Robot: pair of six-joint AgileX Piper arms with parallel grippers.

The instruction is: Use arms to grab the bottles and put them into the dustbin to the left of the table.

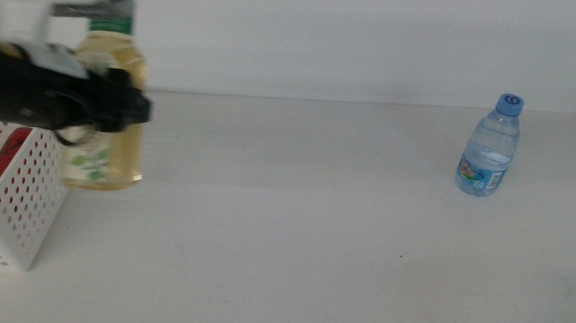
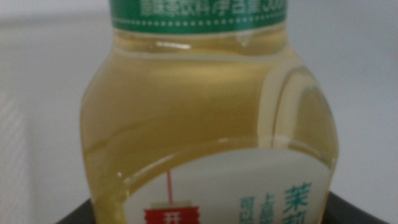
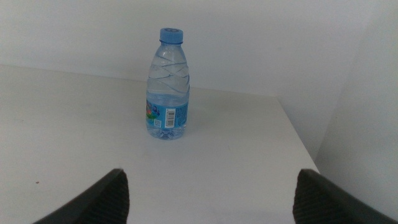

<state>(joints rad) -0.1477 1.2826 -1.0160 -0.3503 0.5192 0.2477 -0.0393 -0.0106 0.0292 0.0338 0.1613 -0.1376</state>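
My left gripper (image 1: 121,107) is shut on the tall yellow-drink bottle (image 1: 110,121) and holds it upright at the far left, just right of the white perforated dustbin (image 1: 19,215). The bottle fills the left wrist view (image 2: 205,124), with the dark jaws at its sides. Something red (image 1: 3,159), likely the soda can, lies inside the dustbin. The small blue-capped water bottle (image 1: 489,149) stands at the table's far right. It also shows in the right wrist view (image 3: 168,87), well ahead of my right gripper (image 3: 211,190), which is open and empty.
The white table (image 1: 294,232) stretches between the dustbin and the water bottle. Its right edge runs close to the water bottle. A white wall stands behind the table.
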